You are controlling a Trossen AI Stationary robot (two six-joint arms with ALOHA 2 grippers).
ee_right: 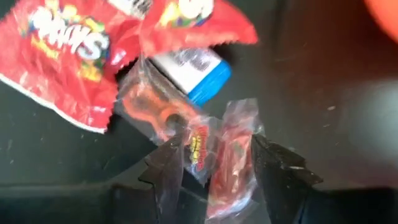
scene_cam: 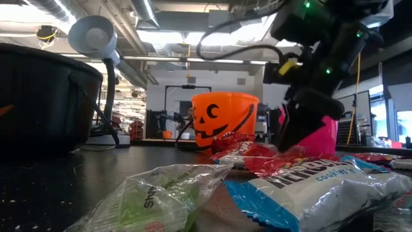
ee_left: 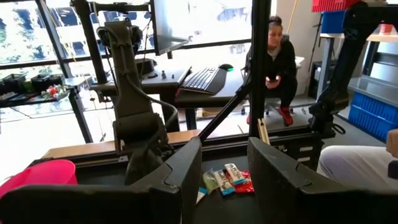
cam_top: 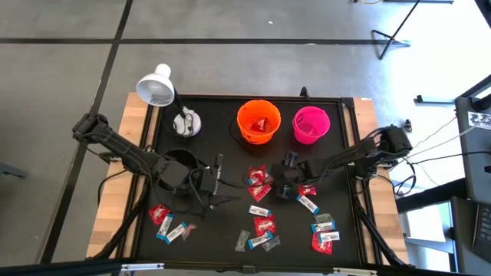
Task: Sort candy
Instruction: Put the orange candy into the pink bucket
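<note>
Straddling a clear-wrapped red candy [ee_right: 227, 158], the right gripper [ee_right: 217, 165] is standing part-open, positioning for pickup; nothing is clamped yet.

table [cam_top: 135, 146]: wooden top under a black mat [cam_top: 222, 230]. on the mat stood an orange bucket [cam_top: 258, 121], a pink bucket [cam_top: 311, 124], a black bucket [cam_top: 178, 167] and a white lamp [cam_top: 156, 87]; candy [cam_top: 263, 224] lay scattered across the near half.

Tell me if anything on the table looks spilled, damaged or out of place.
Nothing looks damaged. Candy lies scattered loose across the black mat, as expected before sorting. The orange bucket and pink bucket stand upright. The right gripper straddles a clear-wrapped sweet.
</note>
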